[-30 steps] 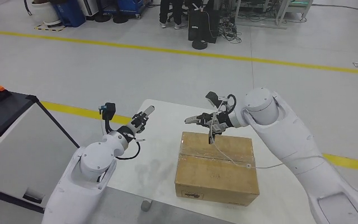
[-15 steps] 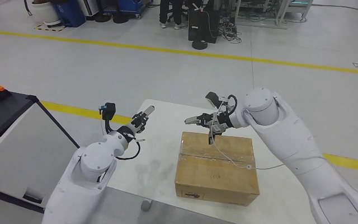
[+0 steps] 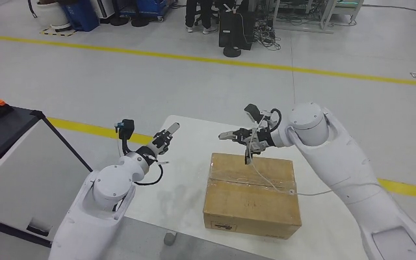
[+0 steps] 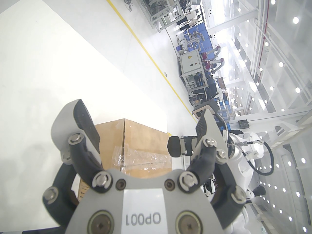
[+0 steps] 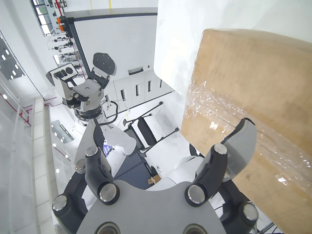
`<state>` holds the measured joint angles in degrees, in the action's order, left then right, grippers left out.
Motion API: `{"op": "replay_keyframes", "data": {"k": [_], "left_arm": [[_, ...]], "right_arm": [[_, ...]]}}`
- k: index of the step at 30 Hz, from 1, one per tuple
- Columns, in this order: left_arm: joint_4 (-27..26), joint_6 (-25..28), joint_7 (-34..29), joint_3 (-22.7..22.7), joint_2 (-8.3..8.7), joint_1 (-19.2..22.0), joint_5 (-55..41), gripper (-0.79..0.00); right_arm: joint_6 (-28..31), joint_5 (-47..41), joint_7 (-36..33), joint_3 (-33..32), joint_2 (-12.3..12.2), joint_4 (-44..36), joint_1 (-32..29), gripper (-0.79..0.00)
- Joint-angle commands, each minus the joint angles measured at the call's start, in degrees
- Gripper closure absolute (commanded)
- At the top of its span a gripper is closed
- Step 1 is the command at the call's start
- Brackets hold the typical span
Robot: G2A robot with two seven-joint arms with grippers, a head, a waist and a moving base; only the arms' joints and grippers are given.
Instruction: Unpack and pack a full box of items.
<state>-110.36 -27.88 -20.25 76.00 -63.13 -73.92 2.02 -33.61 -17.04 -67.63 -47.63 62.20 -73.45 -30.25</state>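
Observation:
A closed cardboard box [image 3: 252, 195], its top seam sealed with clear tape, stands on the white table [image 3: 182, 188]. My right gripper [image 3: 235, 147] hovers open just above the box's far left corner, with nothing between its fingers. In the right wrist view the right gripper [image 5: 170, 132] has one finger over the box [image 5: 243, 79] near the taped seam. My left gripper [image 3: 170, 130] is open above the table's far left corner, well apart from the box. In the left wrist view the left gripper [image 4: 143, 125] is empty, with the box [image 4: 143, 142] beyond it.
A thin white cable [image 3: 273, 185] from the right arm trails across the box top. A black-framed white cabinet [image 3: 26, 156] stands left of the table. The table's near edge lies close to the box's front face.
The right gripper has shifted slightly to the right and farther back above the box's corner. The left arm and the box have not moved.

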Motion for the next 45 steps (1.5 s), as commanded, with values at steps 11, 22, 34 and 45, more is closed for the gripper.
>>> {"op": "replay_keyframes", "data": {"k": [11, 22, 34, 45], "left_arm": [[0.0, 0.0, 0.0, 0.0, 0.0, 0.0, 0.0, -0.785], [0.0, 0.0, 0.0, 0.0, 0.0, 0.0, 0.0, -0.785], [0.0, 0.0, 0.0, 0.0, 0.0, 0.0, 0.0, -0.785], [0.0, 0.0, 0.0, 0.0, 0.0, 0.0, 0.0, -0.785]], "right_arm": [[-0.3, -2.1, 0.8, -12.2, -3.8, 1.1, -4.0, -0.785], [0.9, -9.8, 2.4, -20.3, -5.7, 1.5, -9.7, -0.785], [0.5, -10.8, 2.5, -20.6, -5.7, 1.4, -10.1, -0.785], [9.5, -13.1, 12.5, -26.5, -6.2, -2.0, -13.7, -0.785]]}}
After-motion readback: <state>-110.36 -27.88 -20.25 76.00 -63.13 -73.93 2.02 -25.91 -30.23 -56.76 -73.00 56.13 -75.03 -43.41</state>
